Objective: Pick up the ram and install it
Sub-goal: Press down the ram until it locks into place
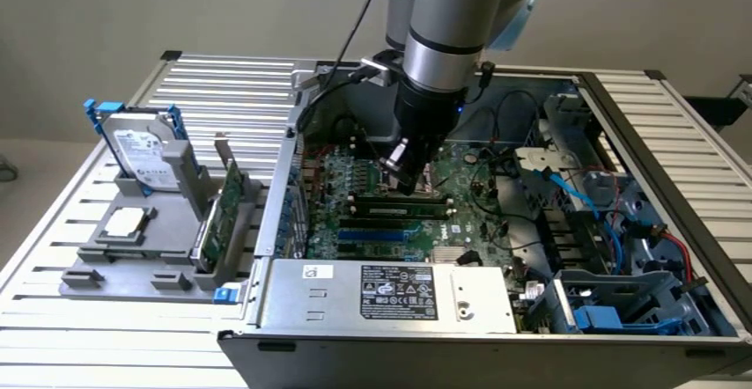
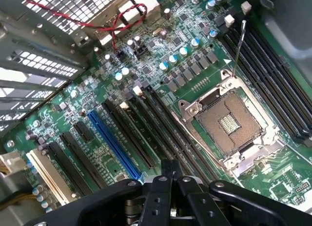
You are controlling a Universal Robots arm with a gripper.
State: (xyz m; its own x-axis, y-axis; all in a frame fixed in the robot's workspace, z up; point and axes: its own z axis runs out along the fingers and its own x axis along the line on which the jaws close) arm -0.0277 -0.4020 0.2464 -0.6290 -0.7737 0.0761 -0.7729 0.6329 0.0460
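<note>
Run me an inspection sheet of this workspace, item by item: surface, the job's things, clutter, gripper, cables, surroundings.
Surface: slatted metal table carrying an open computer case and a grey holder tray.
Job's things: ram, a dark green strip lying along the black memory slots; cannot tell if it is fully seated.
Clutter: hard drive, expansion card and silver chip on the tray; the processor socket is empty.
Gripper: gripper down inside the case, right over the ram.
Cables: blue cables and a red cable in the case; black cable along the arm.
Surroundings: plain wall; no person seen.
</note>
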